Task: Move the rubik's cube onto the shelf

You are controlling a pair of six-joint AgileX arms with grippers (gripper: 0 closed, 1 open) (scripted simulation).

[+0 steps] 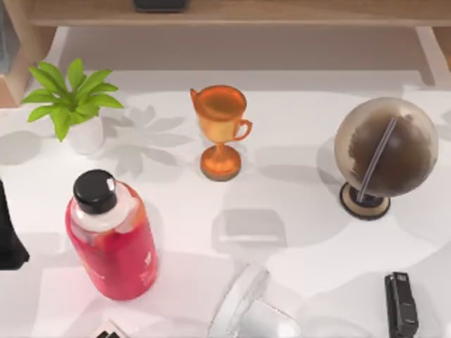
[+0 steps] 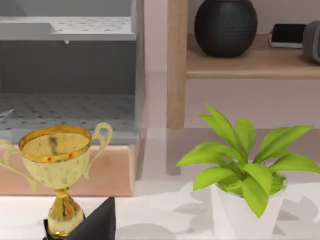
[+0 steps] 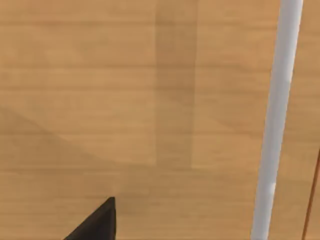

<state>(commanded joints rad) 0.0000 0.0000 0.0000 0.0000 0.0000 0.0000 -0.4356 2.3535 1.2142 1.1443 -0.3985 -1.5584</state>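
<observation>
Light-brown wood runs along the top edge of the overhead frame: the long flat wooden shelf [image 1: 282, 13], with a dark object sitting on it at upper centre. Where the rubik's cube lies I cannot tell, and no cube rests on the stretch of board in sight, so I judge the task to be at its start, with the pickup not yet made.

The left gripper [image 2: 96, 224] sits low and level. Its camera looks across the white tabletop [image 1: 296, 211] at the gold two-handled trophy cup [image 2: 59, 170] and the green leafy plant in a white pot [image 2: 245, 165], with the shelf behind them. A dark shape at the overhead frame's left edge is probably that arm. The right gripper [image 3: 95, 225] faces a plain light-brown wooden surface crossed by a white bar. Whether either claw is released or clenched I cannot tell.

The next move calls for reaching the cube, gripping it squarely, and carrying it high enough to clear the trophy, the plant, the red bottle with a black cap [image 1: 113, 236] at lower left and the brown globe [image 1: 384, 148] at right.
</observation>
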